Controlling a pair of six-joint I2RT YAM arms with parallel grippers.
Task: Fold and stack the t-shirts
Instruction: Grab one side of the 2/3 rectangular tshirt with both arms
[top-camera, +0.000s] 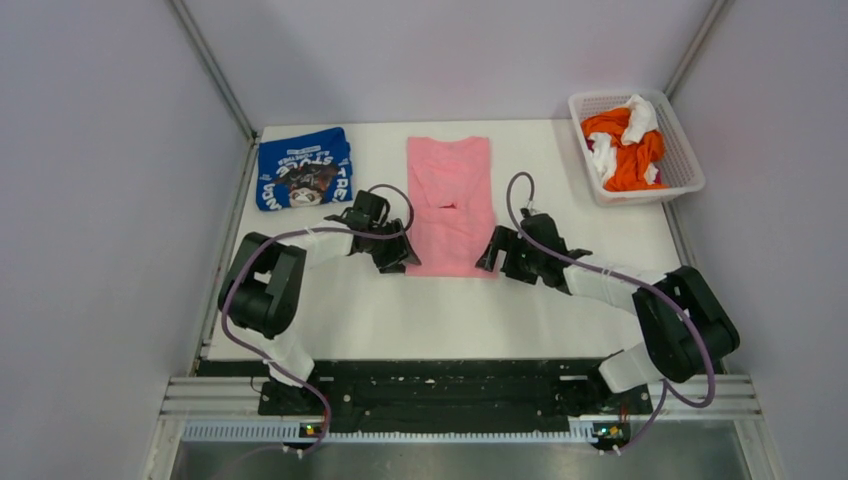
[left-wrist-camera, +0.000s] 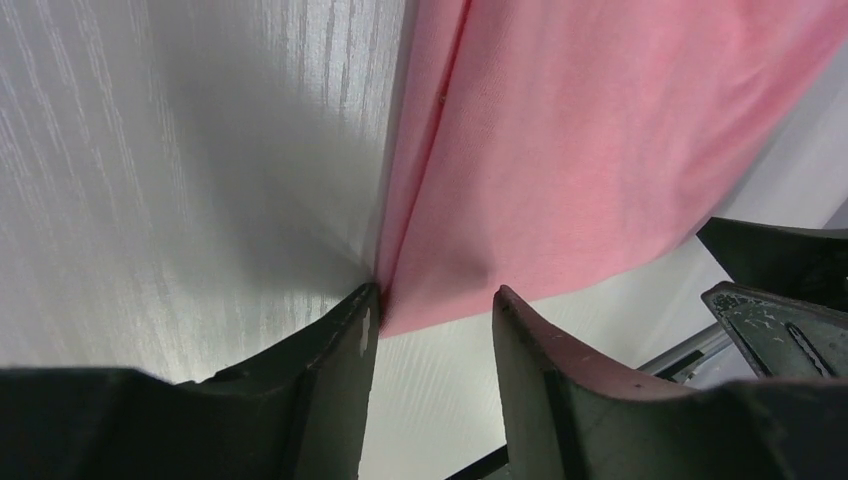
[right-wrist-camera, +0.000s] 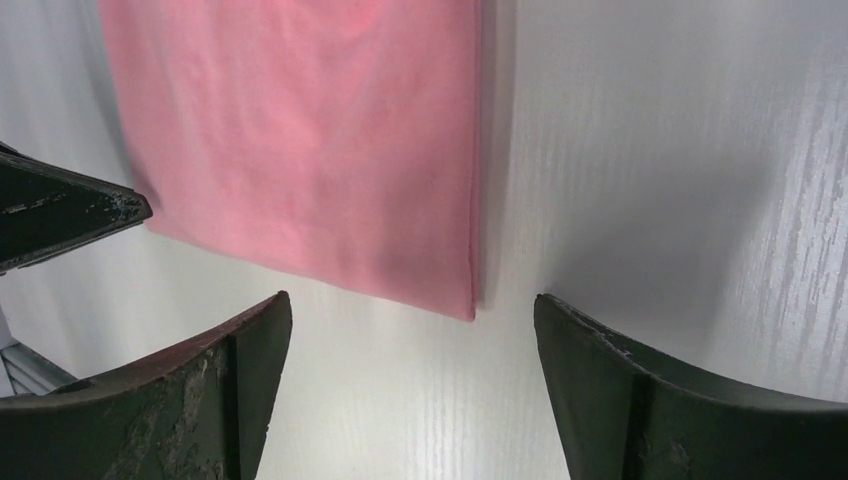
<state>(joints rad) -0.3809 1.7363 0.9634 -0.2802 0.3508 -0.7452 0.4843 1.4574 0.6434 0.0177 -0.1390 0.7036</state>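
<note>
Condition of work: the pink t-shirt (top-camera: 450, 200) lies flat at mid-counter, folded lengthwise into a long narrow band running away from the arms; the blue t-shirt (top-camera: 303, 170) sits folded at the far left corner of the counter (top-camera: 450, 320), well apart from it; a white lattice basket (top-camera: 684, 140) at the far right holds orange and white cloths (top-camera: 625, 140).

Left tool (left-wrist-camera: 435, 300): set at the near left corner of the pink band; jaws at a middling gap with the corner of the cloth between them; one fingertip (left-wrist-camera: 365, 300) touches the folded edge; the cloth lies flat there, not yet pinched. Right tool (right-wrist-camera: 412, 305): jaws wide, straddling the near right corner; neither finger touches cloth; nothing held.

Handling assessment: light, limp knit in several layers; no stiffness, so any unsupported span will sag and the layers may slide apart; it should drag easily over the smooth counter.

Recommended hold: both near corners at once, fingers reaching deep enough to catch every layer at the edge, not the top ply alone.

Step in hand, as judged: the crosswise fold, near hem carried toward the far end; stacking with the blue t-shirt is not yet done.

Risk noted: uneven closing between the two sides would skew the fold; a shallow bite would lift only one ply.
</note>
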